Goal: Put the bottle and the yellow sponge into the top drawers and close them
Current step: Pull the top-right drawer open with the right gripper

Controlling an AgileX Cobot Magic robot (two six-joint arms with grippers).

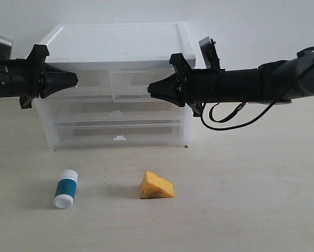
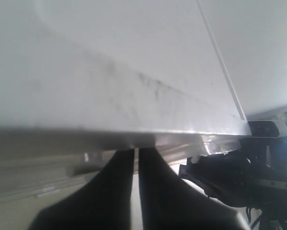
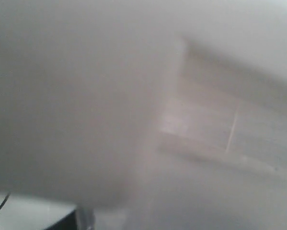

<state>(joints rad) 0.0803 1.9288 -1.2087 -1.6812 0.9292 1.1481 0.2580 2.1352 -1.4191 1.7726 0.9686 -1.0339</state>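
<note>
The white bottle [image 1: 66, 189] with a teal label lies on the table, front left. The yellow sponge [image 1: 157, 186] wedge rests to its right. Both sit in front of the drawer cabinet [image 1: 120, 42]. My left gripper [image 1: 73, 80] hangs level with the left top drawer [image 1: 94, 84], its tip at that drawer's front. Its black fingers [image 2: 119, 182] stand almost together under the cabinet's lid edge, with nothing seen between them. My right gripper [image 1: 150, 89] points left in front of the right top drawer [image 1: 133, 84] and tapers to a closed point. The right wrist view is a blur and shows no fingers.
Two full-width drawers [image 1: 117, 123] lie below the top pair, each with a small white tab. A black cable [image 1: 225, 118] loops under the right arm. The right arm [image 2: 234, 177] shows dark in the left wrist view. A pale wall stands behind the cabinet.
</note>
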